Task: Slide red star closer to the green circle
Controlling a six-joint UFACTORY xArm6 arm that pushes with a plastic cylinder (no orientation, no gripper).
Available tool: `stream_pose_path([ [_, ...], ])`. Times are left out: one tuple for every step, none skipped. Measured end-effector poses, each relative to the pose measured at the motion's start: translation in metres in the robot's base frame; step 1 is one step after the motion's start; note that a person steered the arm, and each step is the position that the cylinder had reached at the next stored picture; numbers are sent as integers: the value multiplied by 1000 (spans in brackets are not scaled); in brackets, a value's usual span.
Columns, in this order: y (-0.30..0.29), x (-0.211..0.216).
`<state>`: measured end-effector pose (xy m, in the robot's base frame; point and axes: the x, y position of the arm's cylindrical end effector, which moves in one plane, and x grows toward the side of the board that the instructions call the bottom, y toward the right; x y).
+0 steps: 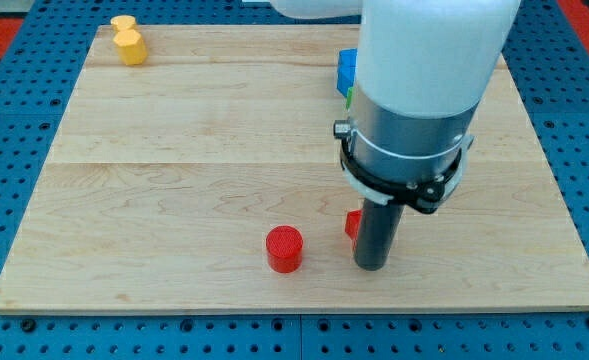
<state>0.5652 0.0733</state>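
My tip rests on the wooden board near the view's bottom, right of centre. A red block, mostly hidden behind the rod, touches or nearly touches the rod's left side; its shape cannot be made out. A red cylinder stands to the left of the tip. A sliver of a green block shows at the arm's left edge near the view's top, just below a blue block; the arm hides most of both.
A yellow block sits at the board's top left corner. The wooden board lies on a blue pegboard. The large white and grey arm body covers the view's upper right.
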Motion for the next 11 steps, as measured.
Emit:
stream_pose_path([
  [0, -14],
  [-3, -29],
  [-3, -44],
  [-3, -56],
  [-3, -68],
  [-3, -84],
  [-3, -100],
  [-3, -111],
  [-3, -121],
  [-3, -123],
  [-3, -109],
])
